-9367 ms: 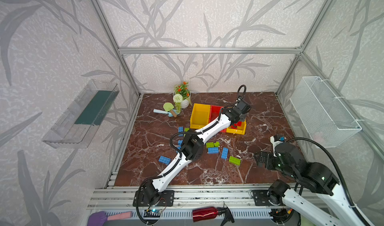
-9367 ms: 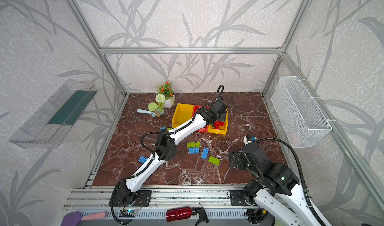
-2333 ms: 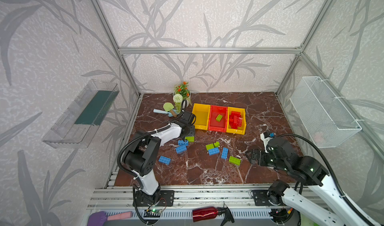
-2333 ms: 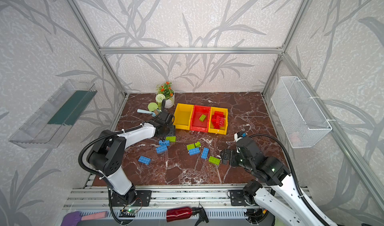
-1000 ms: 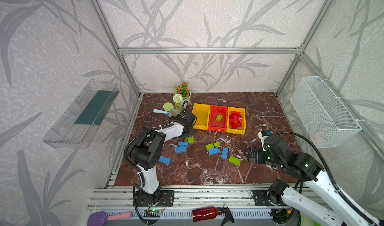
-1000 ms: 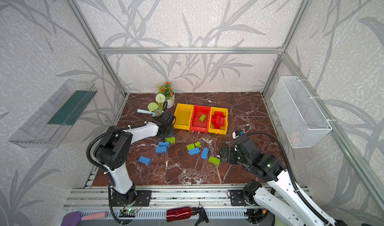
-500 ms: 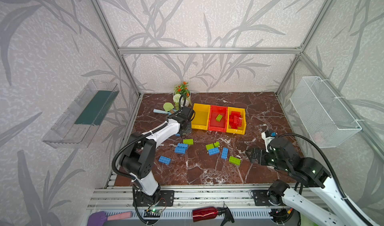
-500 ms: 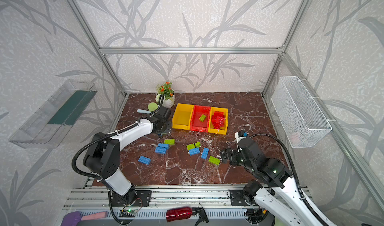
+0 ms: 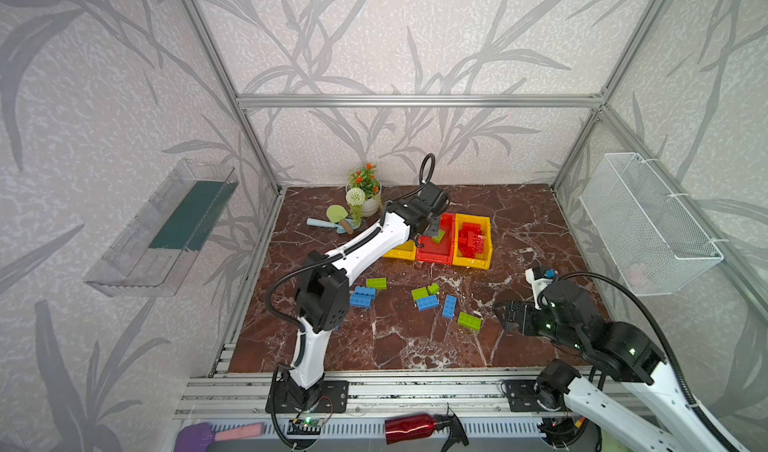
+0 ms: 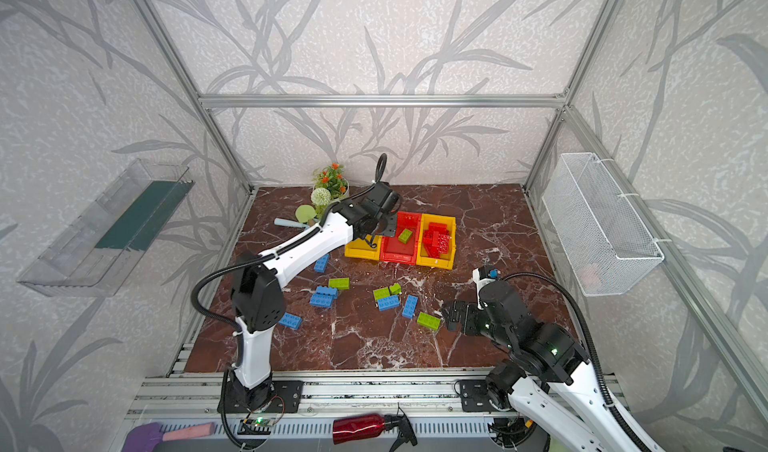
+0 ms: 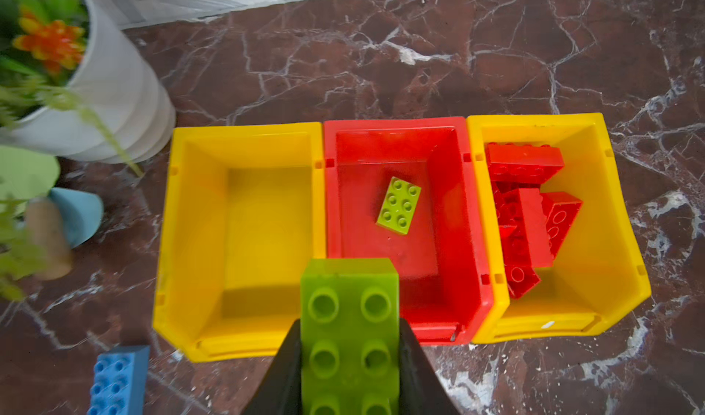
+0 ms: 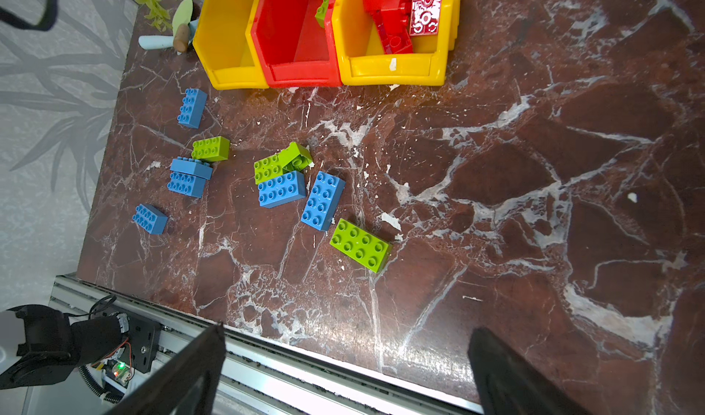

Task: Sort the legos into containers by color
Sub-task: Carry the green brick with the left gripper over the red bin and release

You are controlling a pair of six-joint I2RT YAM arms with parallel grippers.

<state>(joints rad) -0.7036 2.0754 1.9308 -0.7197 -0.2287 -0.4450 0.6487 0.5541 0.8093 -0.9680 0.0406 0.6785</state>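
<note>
The left jaws clamp a green brick (image 11: 350, 340) above the red bin (image 11: 395, 124), since another green (image 11: 399, 205) lies there. The right jaws are wide apart, empty, well away from that bin.

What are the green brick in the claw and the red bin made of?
The green brick looks like hard, smooth plastic: crisp moulded circles, slight sheen. The red bin is probably glossy moulded plastic too; its thin walls catch light.
</note>
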